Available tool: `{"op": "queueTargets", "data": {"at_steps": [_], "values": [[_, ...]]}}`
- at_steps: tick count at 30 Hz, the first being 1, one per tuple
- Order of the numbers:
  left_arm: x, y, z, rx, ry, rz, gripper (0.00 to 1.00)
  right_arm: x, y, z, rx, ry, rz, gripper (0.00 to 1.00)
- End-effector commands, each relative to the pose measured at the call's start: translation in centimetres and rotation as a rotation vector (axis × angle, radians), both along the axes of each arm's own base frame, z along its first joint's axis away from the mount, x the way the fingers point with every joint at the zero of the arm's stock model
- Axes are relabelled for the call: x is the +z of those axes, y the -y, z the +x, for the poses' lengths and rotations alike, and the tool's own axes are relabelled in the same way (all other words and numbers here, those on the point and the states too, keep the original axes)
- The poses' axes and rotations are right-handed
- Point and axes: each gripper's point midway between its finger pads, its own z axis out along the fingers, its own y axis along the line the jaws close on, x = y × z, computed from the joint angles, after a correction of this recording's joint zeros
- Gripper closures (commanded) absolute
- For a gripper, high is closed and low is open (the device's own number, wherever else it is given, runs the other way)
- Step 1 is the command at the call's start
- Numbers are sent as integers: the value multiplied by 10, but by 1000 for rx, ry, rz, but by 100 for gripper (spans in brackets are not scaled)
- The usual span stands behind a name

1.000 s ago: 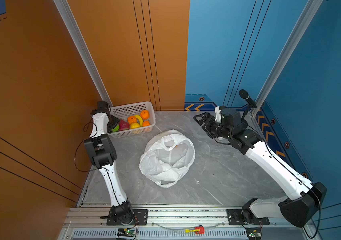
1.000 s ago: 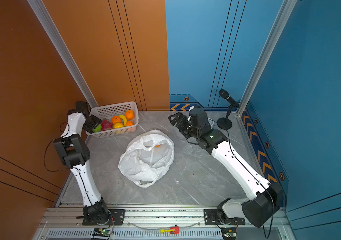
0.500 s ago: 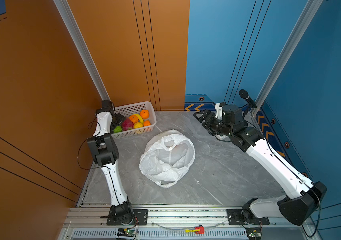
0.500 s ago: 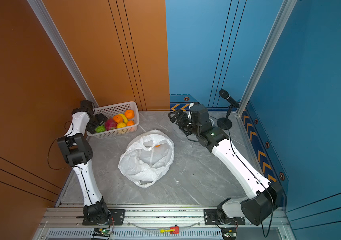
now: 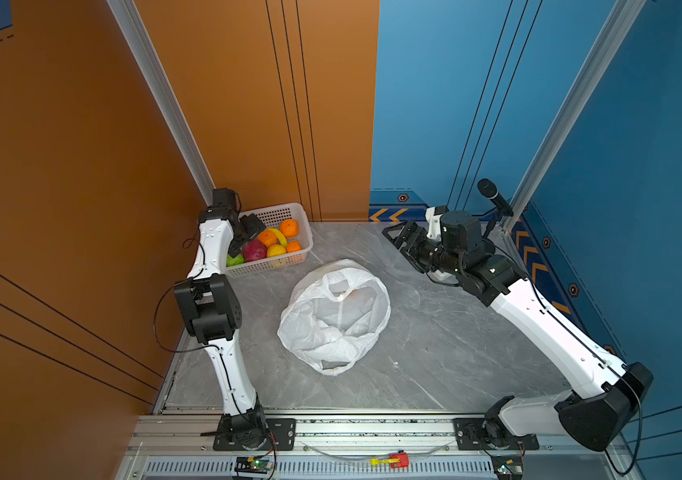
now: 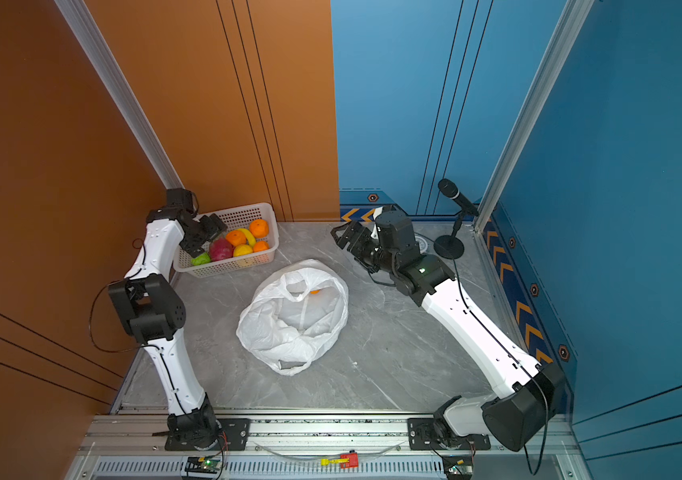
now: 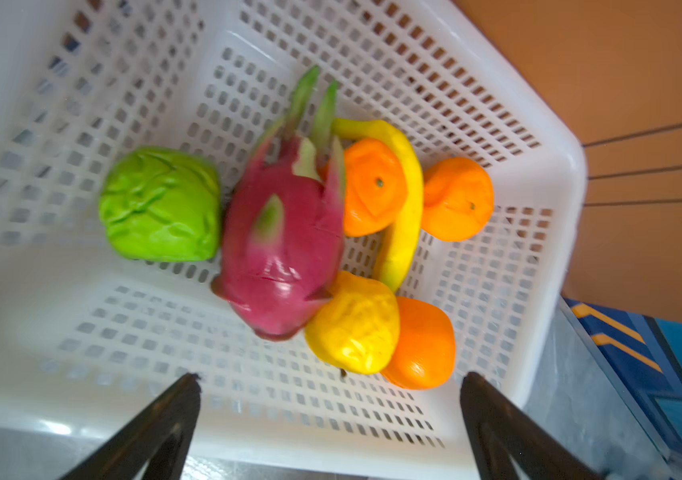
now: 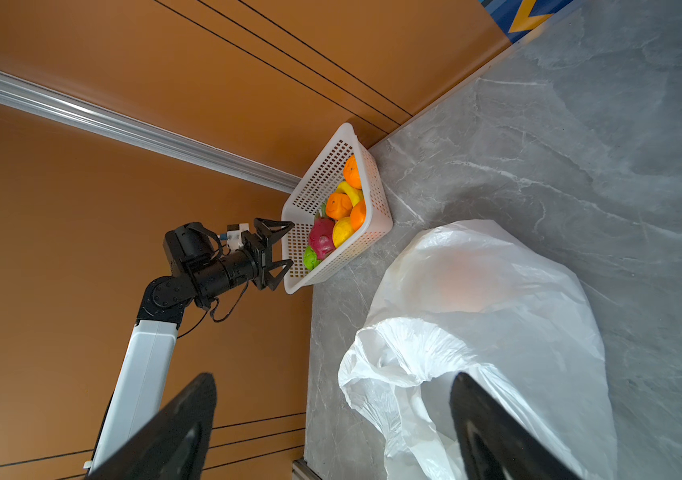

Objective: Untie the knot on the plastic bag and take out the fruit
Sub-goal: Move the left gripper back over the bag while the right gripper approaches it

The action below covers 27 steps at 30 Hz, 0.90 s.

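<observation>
- White plastic bag (image 5: 333, 324) lies crumpled on the grey table (image 5: 434, 353), just beside the basket (image 5: 285, 206), its mouth gaping; one orange (image 6: 315, 291) shows inside.
- Basket holds a dragon fruit (image 7: 281, 249), green fruit (image 7: 160, 205), oranges (image 7: 372, 191), yellow fruit (image 7: 351, 328) and banana (image 7: 409, 199).
- Left gripper (image 7: 331, 375) hovers over one end of the basket, jaws spread wide, empty.
- Right gripper (image 5: 396, 244) hangs well apart from the basket, beyond the bag, jaws spread, empty.

Robot lab cell: coloured panels (image 5: 247, 104), microphone (image 5: 495, 196)
</observation>
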Motion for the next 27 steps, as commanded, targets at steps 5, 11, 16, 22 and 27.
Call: {"op": "queueTargets", "data": {"at_steps": [5,11,16,22,27], "values": [[51,84,-8,-220,191,-78,1,8,-2,-12,21,45,-27,11],[86,153,-44,-448,310,-32,1,-8,1,-19,37,65,-107,11],[86,196,-90,-740,353,160,3,-20,-1,-26,60,93,-172,14],[60,235,-151,-1092,372,248,3,-37,-7,-35,100,106,-249,17],[29,246,-177,-1249,291,341,3,-45,-14,-36,119,97,-256,17]]}}
